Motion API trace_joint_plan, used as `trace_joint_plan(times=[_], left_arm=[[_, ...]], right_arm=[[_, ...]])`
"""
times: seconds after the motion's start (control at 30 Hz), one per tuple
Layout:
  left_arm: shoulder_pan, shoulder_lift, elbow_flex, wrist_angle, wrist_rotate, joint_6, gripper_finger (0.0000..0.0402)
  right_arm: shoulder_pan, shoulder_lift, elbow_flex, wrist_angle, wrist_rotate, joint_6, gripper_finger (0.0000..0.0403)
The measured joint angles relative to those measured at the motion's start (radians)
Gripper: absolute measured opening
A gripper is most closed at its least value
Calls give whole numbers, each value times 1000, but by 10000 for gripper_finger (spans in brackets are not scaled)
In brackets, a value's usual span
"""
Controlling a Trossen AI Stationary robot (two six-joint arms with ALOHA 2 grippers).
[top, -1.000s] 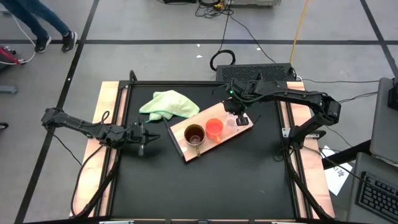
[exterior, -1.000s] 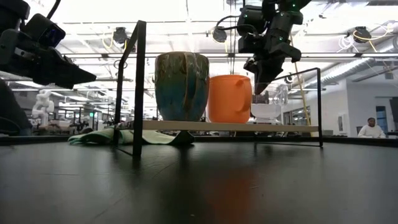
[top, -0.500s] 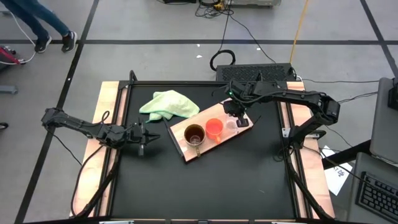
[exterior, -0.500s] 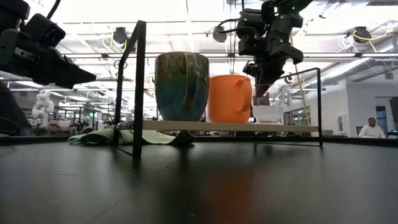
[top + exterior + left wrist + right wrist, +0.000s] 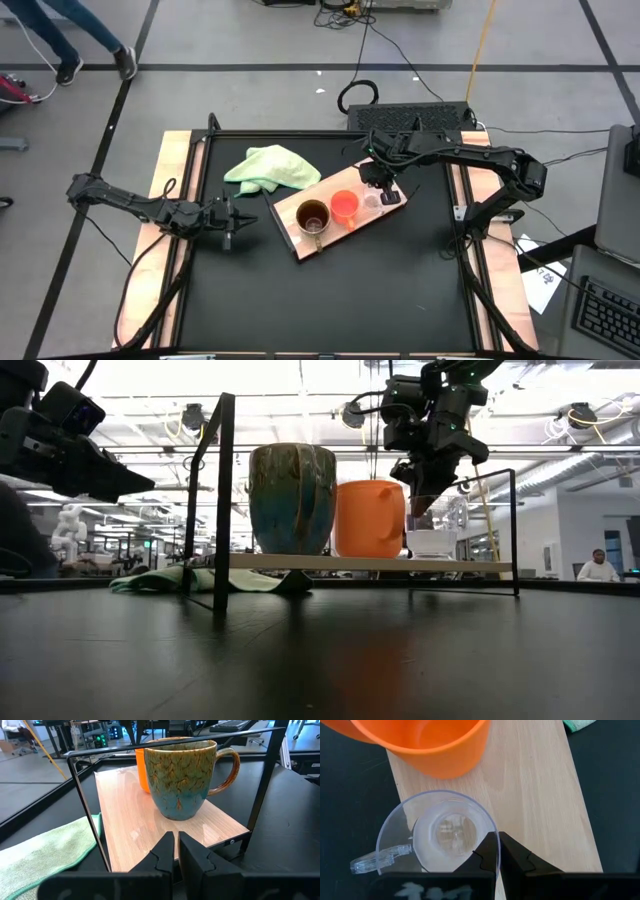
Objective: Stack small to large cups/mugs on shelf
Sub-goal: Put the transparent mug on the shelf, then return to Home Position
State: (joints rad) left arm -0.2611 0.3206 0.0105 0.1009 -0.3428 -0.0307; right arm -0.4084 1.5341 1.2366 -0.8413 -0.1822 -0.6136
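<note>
Shelf: we see a light-wood board (image 5: 340,222) with a dark edge lying slantwise near the middle of the black table (image 5: 320,300); in the low view it sits raised a little above the tabletop, inside a thin black frame (image 5: 222,500).
Large mug: the tan-brown and teal mug (image 5: 312,216) stands upright at the board's 8 o'clock end, handle showing in the left wrist view (image 5: 183,777).
Orange cup: we find it (image 5: 345,207) upright at the board's middle, just beside the large mug.
Glass cup: the small clear cup (image 5: 440,836) stands upright at the board's 2 o'clock end, just beside the orange cup; its clear handle points away from the board's far edge.
Right gripper: it (image 5: 378,181) hangs directly over the glass cup, pointing down; in its wrist view the two dark fingers (image 5: 512,857) lie pressed together, pinching the cup's thin wall between them, and overlap the cup's rim.
Left gripper: we see it (image 5: 232,222) waiting at 9 o'clock on the table, well apart from the board, fingers (image 5: 167,852) together and empty.
Cloth: a pale green cloth (image 5: 272,167) lies crumpled at 11 o'clock, touching the board's far corner.
</note>
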Motion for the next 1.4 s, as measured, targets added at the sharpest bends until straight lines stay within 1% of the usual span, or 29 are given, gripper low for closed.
trace_joint_plan(times=[0.2, 0.67, 0.83, 1.0, 1.23, 1.33, 1.4], left_arm=[[0, 0, 0, 0, 0, -3, 26], [0, 0, 0, -1, 0, -3, 26], [0, 0, 0, 0, 0, -2, 26], [0, 0, 0, 0, 0, -2, 26], [0, 0, 0, 23, 0, 8, 26], [-2, 0, 0, 32, 2, 89, 16], [-3, 0, 0, 32, 5, 108, 5]], right_arm=[[0, 0, 0, 1, 1, 1, 4], [0, 0, -1, 32, 3, 0, 57], [0, -15, -1, 26, 3, 8, 70], [0, -76, -1, 10, 3, 23, 80], [1, -222, -1, 9, 1, 108, 85], [14, -297, -1, -25, -5, 120, 73], [33, -348, -1, -46, -6, 125, 56]])
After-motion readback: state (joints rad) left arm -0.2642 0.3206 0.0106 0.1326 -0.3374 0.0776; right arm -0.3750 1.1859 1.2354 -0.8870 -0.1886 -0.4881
